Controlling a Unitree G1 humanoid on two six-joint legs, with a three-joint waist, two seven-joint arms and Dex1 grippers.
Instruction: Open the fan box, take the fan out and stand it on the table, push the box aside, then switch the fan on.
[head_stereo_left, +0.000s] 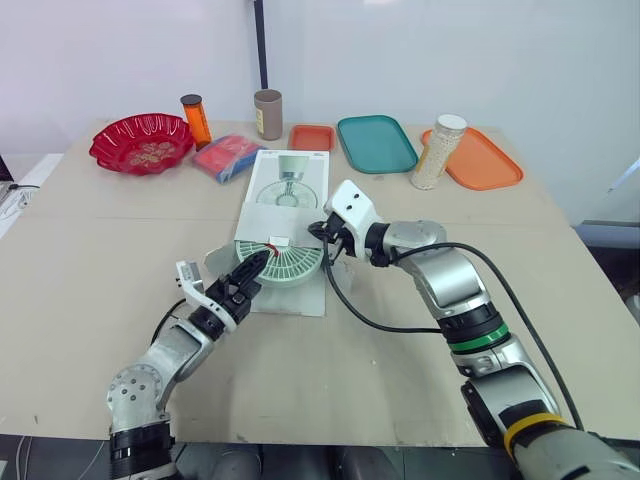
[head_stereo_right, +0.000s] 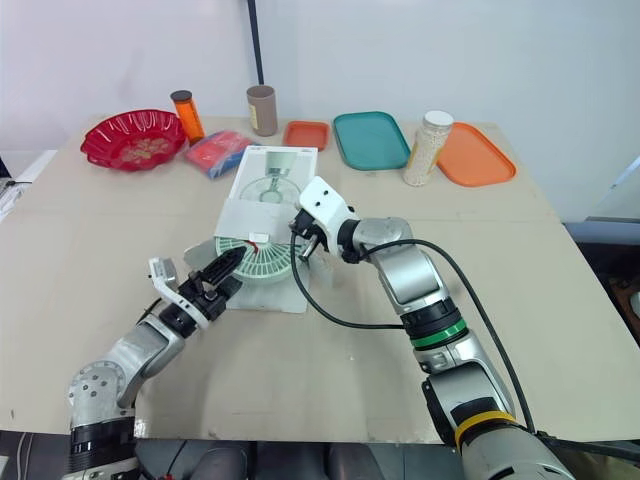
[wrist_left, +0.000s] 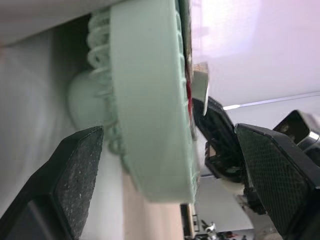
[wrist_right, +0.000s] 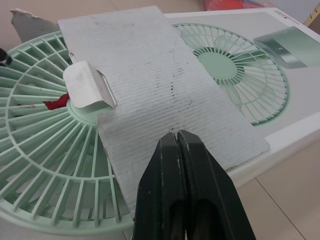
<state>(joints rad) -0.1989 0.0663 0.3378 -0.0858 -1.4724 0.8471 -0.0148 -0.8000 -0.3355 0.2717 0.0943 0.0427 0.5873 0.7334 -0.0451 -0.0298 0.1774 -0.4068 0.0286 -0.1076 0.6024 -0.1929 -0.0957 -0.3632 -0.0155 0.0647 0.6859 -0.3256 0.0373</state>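
Head view: a white box (head_stereo_left: 292, 178) lies flat in the middle of the worktop (head_stereo_left: 100, 260), with its near flap (head_stereo_left: 268, 222) folded open. The pale green fan (head_stereo_left: 285, 264) lies face up at the box's near end, partly under that flap. The left tool (head_stereo_left: 255, 266) is at the fan's near-left rim. The right tool (head_stereo_left: 322, 236) is at the fan's right side, by the flap's edge. Along the far edge are a red bowl (head_stereo_left: 141, 142), an orange bottle (head_stereo_left: 196, 118), a brown cup (head_stereo_left: 267, 113), a red packet (head_stereo_left: 228, 157), 3 trays (head_stereo_left: 376, 143) and a jar (head_stereo_left: 438, 151).

Left wrist view: the left tool's 2 fingers (wrist_left: 70, 175) are spread wide with the fan's rim between them. Neither pad clearly touches it.

Right wrist view: the right tool's fingers are pressed together, with their tips at the edge of the grey flap, which lies across the fan's grille. I cannot tell if they pinch it. A small white tag (wrist_right: 87, 85) sits at the grille's hub.
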